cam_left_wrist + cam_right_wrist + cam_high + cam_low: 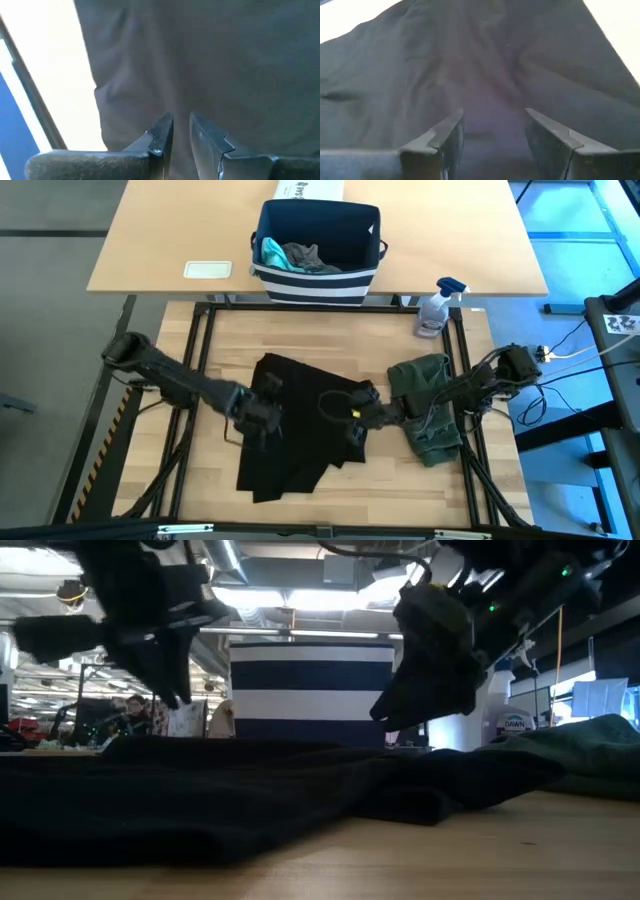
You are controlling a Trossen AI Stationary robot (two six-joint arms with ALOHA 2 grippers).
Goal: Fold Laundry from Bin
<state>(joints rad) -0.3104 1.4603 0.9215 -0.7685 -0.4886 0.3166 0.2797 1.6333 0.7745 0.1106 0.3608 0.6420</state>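
The large black T-shirt (295, 430) lies crumpled and partly spread on the middle of the wooden table. My left gripper (262, 415) hovers over its left part, fingers (165, 127) only a narrow gap apart, with nothing between them. My right gripper (352, 412) hangs over the shirt's right part, half open. In the low view both grippers (170, 680) (425, 690) stay clear above the cloth. An olive-green piece (428, 408) lies folded under the right arm. The navy bin (318, 242) at the far side holds a teal piece (272, 252) and a grey piece (308, 258).
A spray bottle (440, 305) stands at the table's far right corner. A white flat object (208, 270) lies on the far tabletop left of the bin, and a white printed box (310, 188) stands behind the bin. Bare wood shows near the front edge (380, 490).
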